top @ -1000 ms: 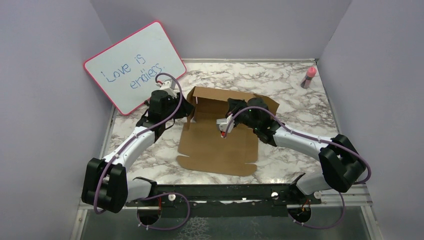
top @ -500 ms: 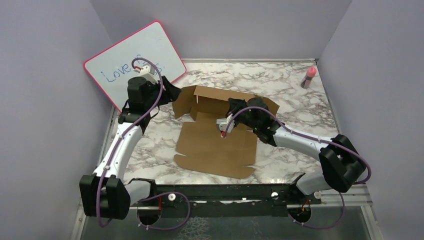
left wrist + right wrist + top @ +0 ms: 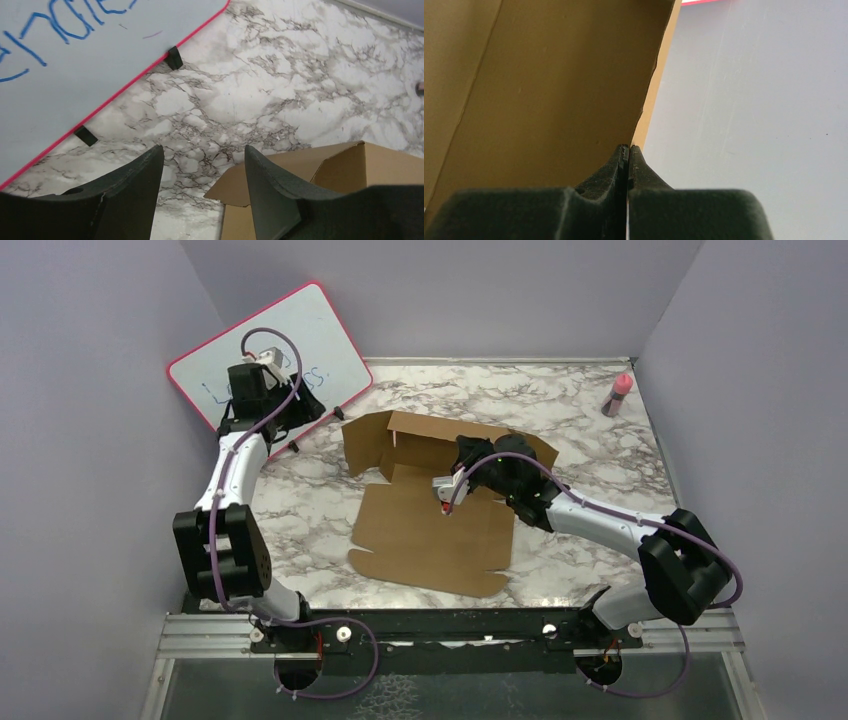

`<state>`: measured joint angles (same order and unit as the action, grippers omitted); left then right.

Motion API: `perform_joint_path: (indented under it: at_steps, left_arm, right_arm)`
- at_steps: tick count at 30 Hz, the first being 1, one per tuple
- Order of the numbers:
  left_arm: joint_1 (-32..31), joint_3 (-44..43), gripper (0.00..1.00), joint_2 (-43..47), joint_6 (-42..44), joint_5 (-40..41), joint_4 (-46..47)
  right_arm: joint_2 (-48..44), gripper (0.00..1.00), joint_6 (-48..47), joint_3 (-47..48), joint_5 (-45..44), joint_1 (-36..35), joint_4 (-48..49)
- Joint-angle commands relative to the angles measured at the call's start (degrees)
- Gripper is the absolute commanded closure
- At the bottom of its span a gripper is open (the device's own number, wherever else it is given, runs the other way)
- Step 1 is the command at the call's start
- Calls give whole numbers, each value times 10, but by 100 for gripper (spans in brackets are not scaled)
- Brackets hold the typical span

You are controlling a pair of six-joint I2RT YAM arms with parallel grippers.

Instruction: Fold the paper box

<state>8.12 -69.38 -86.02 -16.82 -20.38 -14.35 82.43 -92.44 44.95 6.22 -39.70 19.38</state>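
Observation:
The paper box (image 3: 430, 530) is brown cardboard lying mid-table, its front panel flat, its back wall raised and its left flap (image 3: 362, 445) splayed outward. My left gripper (image 3: 308, 415) hangs open and empty in front of the whiteboard, left of the box and clear of it. In the left wrist view the left gripper (image 3: 203, 148) frames bare marble, with the box's corner (image 3: 320, 165) at the lower right. My right gripper (image 3: 463, 452) is shut inside the box by the back wall. In the right wrist view the right gripper (image 3: 628, 147) has its tips right at the edge of a cardboard panel (image 3: 549, 90).
A pink-framed whiteboard (image 3: 300, 340) with blue writing leans at the back left on small black feet (image 3: 173, 57). A pink bottle (image 3: 620, 392) stands at the back right corner. Purple walls enclose the marble table (image 3: 560, 410) on three sides.
My left arm has drawn back and leftward from the box's left flap to the whiteboard, its jaws opening wider. The flap has swung outward. The right arm has stayed put.

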Motion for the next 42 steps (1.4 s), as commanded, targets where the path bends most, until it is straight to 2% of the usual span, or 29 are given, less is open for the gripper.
perform_joint_path:
  at_steps: [1, 4, 12, 23, 32, 42]
  left_arm:
    - [-2, -19, 39, -43, 41, -104, 1]
    - [-8, -10, 40, -67, 37, -146, 20]
    - [-48, 10, 42, -86, 33, -170, 54]
    - [-107, 221, 49, 8, -93, -120, 293]
    - [-173, 261, 49, 16, -42, -70, 353]
    - [-175, 325, 49, -1, 24, -61, 519]
  right_arm:
    - [7, 95, 3, 12, -6, -5, -56]
    - [10, 95, 6, 14, 1, -5, -55]
    - [8, 95, 9, 13, 11, -7, -44]
    - [5, 95, 8, 20, 17, -9, -48]
    - [-4, 95, 11, 19, 25, -11, -61]
    - [-17, 95, 7, 29, 18, -19, -94]
